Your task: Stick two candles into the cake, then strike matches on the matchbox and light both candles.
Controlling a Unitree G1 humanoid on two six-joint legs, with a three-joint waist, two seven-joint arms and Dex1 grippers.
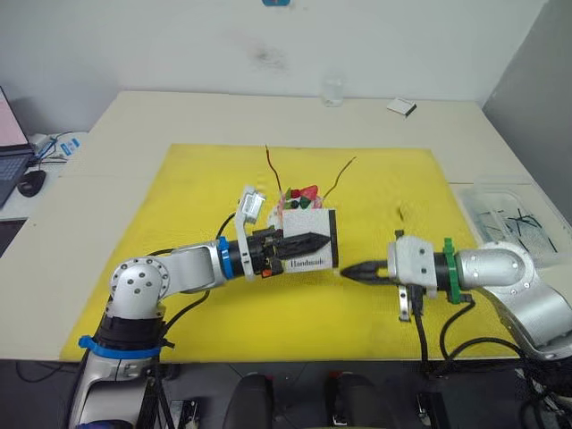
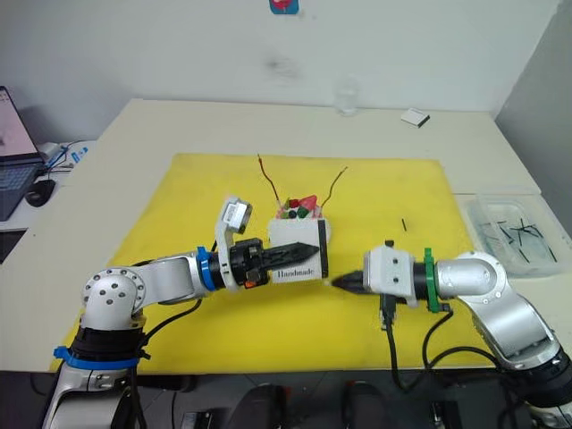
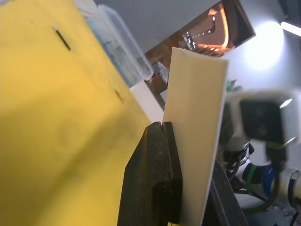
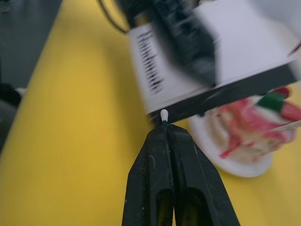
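My left gripper (image 1: 308, 241) is shut on the white matchbox (image 1: 313, 259), holding it upright just in front of the cake (image 1: 299, 198), with "Handmade" facing me. The pink cake (image 4: 249, 127) sits on a white plate (image 4: 235, 165). Two candles stand in it, a dark red one (image 1: 271, 170) and an olive-gold one (image 1: 340, 174). My right gripper (image 1: 344, 271) is shut on a match (image 4: 163, 114). The match's pale tip sits right at the black striking strip (image 4: 225, 89) at the box's right end.
One loose match (image 1: 400, 213) lies on the yellow mat (image 1: 197, 206), right of the cake. A clear tray (image 1: 505, 219) of dark sticks stands at the table's right edge. A glass (image 1: 332, 91) and a small white-and-black box (image 1: 401, 107) sit at the back.
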